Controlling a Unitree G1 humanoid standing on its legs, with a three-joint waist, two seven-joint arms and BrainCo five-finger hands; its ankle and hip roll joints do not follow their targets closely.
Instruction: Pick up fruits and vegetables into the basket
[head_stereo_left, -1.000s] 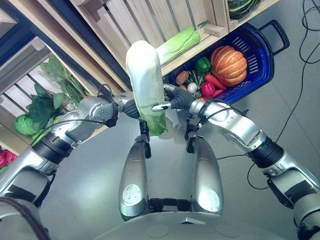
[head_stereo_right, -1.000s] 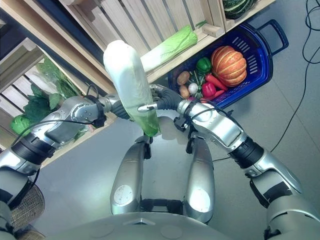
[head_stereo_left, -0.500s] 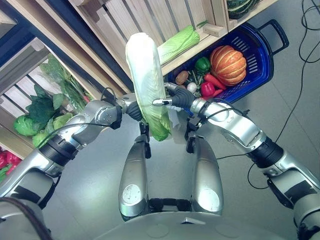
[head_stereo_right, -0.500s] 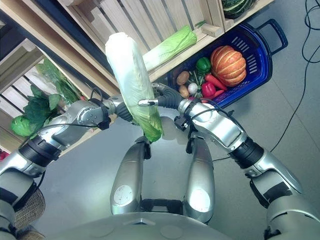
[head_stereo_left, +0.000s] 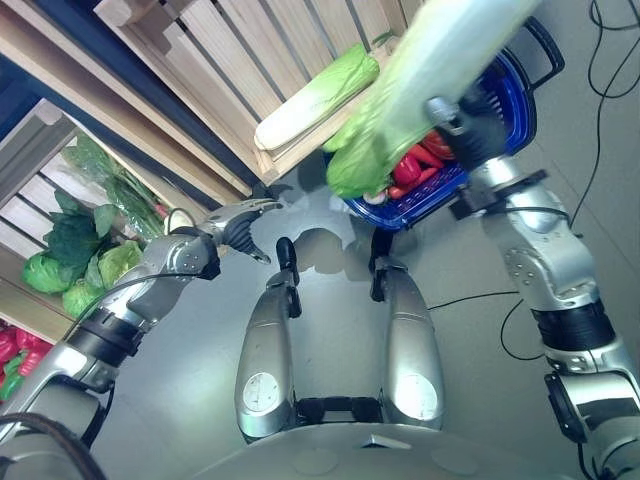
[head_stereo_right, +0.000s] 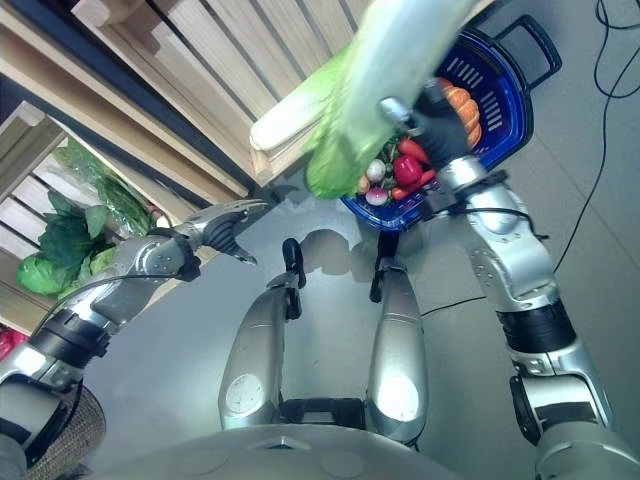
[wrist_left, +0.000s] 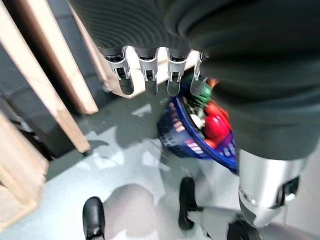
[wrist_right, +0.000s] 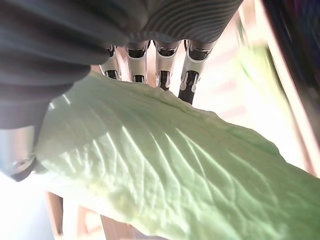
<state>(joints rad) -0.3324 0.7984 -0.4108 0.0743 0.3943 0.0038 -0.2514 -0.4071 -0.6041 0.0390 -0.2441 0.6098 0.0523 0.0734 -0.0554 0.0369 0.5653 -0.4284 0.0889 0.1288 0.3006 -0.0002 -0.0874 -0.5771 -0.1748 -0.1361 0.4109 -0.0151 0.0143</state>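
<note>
A long pale-green napa cabbage (head_stereo_left: 420, 80) hangs tilted over the blue basket (head_stereo_left: 515, 95), its leafy end pointing down and to the left. My right hand (head_stereo_left: 462, 125) is shut on it, the fingers (wrist_right: 162, 75) behind the leaf (wrist_right: 165, 175) and the thumb on the near side. Red peppers (head_stereo_right: 405, 165), a small white vegetable and an orange pumpkin (head_stereo_right: 462, 100) lie in the basket, partly hidden by the cabbage. Lower left, my left hand (head_stereo_left: 240, 222) is held out open and empty, its fingers (wrist_left: 150, 80) straight, with the basket (wrist_left: 200, 130) past them.
The basket sits on the floor against slatted wooden crates (head_stereo_left: 200, 60). A second napa cabbage (head_stereo_left: 315, 95) lies on the crate ledge just left of the basket. Leafy greens (head_stereo_left: 80, 230) and a round green cabbage (head_stereo_left: 45, 272) fill the shelf at far left.
My left hand has let go of the cabbage and opened. My right hand has swung the cabbage up and to the right, from the middle to above the basket.
</note>
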